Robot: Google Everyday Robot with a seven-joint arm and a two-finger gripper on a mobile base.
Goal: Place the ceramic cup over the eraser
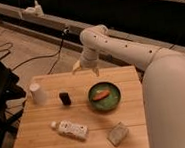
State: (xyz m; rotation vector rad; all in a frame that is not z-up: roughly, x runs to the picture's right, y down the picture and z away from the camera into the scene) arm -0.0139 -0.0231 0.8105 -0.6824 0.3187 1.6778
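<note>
One view only — the wooden table (41, 125) is looked down on from high at its near side, close beside the arm (134, 53); the gripper (79, 67) is seen over the far edge.

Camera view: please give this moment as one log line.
gripper: open, over far edge of table | ceramic cup: upside down, untouched | eraser: uncovered

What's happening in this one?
A one-armed robot is meant to put the ceramic cup over the eraser. Nothing is held yet: the gripper hangs open and empty above the far edge of the table. The cup and eraser stand side by side, apart. A green bowl, bottle and sponge block sit nearby.
</note>
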